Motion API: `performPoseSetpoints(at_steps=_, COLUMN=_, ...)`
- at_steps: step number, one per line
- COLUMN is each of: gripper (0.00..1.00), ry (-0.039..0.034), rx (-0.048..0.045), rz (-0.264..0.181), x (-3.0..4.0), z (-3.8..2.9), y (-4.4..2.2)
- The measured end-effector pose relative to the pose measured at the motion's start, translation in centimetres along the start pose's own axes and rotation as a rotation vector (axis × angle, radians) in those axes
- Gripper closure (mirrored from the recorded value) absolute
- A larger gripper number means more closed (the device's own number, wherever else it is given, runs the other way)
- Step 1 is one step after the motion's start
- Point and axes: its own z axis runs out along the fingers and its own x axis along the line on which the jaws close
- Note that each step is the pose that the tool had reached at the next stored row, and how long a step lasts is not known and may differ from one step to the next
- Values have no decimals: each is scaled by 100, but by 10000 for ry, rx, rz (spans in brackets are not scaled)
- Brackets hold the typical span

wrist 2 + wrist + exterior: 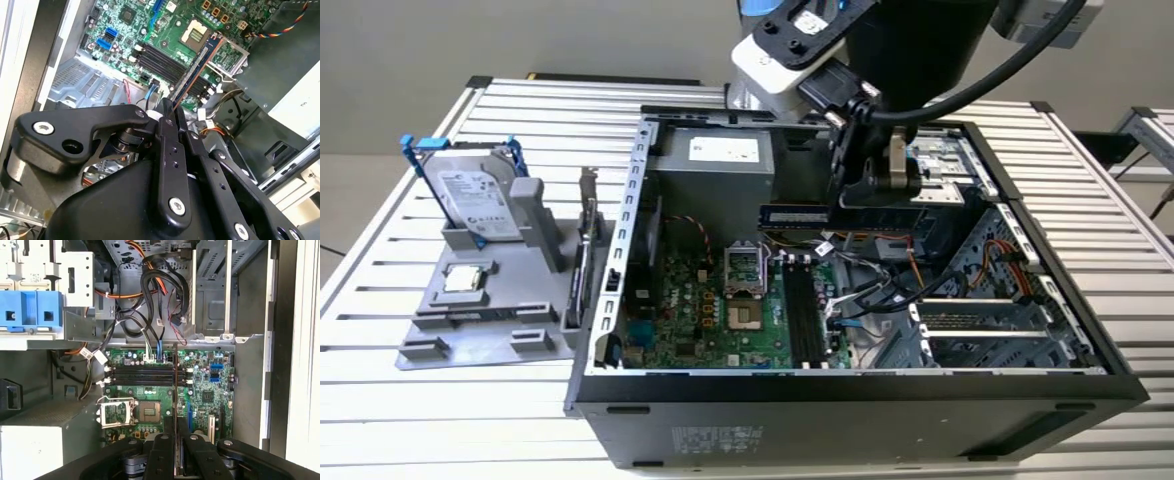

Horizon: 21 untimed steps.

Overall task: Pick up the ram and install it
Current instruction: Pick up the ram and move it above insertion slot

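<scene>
Ram (794, 214) hangs above the open computer case (854, 410), a thin dark strip pinched by the gripper (865, 203). The fingers are pressed onto its two flat faces, probably so its contact edge stays free and faces down toward the motherboard (707, 300). In the first wrist view it shows edge-on, lying crosswise to the black memory slots (142, 375) beneath it, so it is not yet seated. At the exterior view's left, well apart, the hard drive (474, 200) and processor chip (464, 280) rest on a grey holder (467, 335) on the slatted table (454, 420).
</scene>
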Motion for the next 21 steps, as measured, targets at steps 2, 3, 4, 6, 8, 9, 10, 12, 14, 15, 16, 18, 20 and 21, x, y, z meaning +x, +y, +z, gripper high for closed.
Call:
performPoseSetpoints(at_steps=2, gripper=100, ry=0, rx=0, rz=-1, x=0, z=0, y=20)
performPoseSetpoints(at_steps=3, gripper=100, ry=-1, rx=0, rz=-1, x=0, z=0, y=29)
performPoseSetpoints(at_steps=4, gripper=100, ry=0, rx=0, rz=-1, x=1, z=0, y=39)
performPoseSetpoints(at_steps=6, gripper=100, ry=0, rx=0, rz=-1, x=1, z=0, y=60)
performPoseSetpoints(at_steps=8, gripper=100, ry=0, rx=0, rz=0, x=1, z=1, y=79)
performPoseSetpoints(at_steps=9, gripper=100, ry=-1, rx=0, rz=-1, x=1, z=1, y=88)
performPoseSetpoints(at_steps=10, gripper=100, ry=-1, rx=0, rz=6, x=1, z=1, y=100)
performPoseSetpoints(at_steps=12, gripper=100, ry=-2, rx=0, rz=90, x=2, z=1, y=118)
performPoseSetpoints(at_steps=14, gripper=100, ry=-2, rx=0, rz=197, x=2, z=2, y=132)
performPoseSetpoints(at_steps=15, gripper=100, ry=-2, rx=0, rz=250, x=2, z=2, y=138)
performPoseSetpoints(at_steps=16, gripper=100, ry=-2, rx=0, rz=300, x=2, z=2, y=147)
performPoseSetpoints(at_steps=18, gripper=100, ry=-3, rx=0, rz=367, x=2, z=3, y=163)
performPoseSetpoints(at_steps=20, gripper=100, ry=-2, rx=-1, rz=373, x=3, z=3, y=180)
performPoseSetpoints(at_steps=21, gripper=100, ry=-2, rx=-1, rz=373, x=3, z=3, y=186)
